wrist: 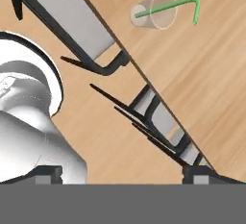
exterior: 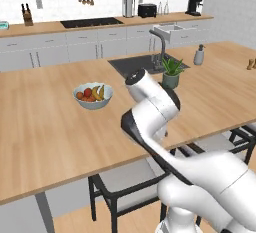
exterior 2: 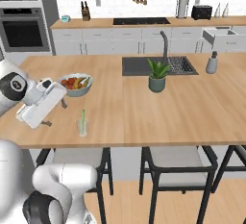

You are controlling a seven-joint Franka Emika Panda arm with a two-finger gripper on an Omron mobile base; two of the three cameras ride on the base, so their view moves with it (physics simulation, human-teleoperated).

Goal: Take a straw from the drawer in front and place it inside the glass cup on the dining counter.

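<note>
Claw stands open and empty above the dining counter edge. Straw stands inside the glass cup, close to the counter's near edge, apart from the fruit bowl. Stools sit below that edge.

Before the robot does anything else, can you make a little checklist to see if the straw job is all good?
1. Straw sits inside the glass cup: ok.
2. Cup stands upright on the dining counter: ok.
3. Gripper jaws wide apart, holding nothing: ok.
4. Gripper clear of the cup, off to its side: ok.
5. Fruit bowl apart from the cup: ok.
6. Drawer pushed shut again: no, still open.
</note>
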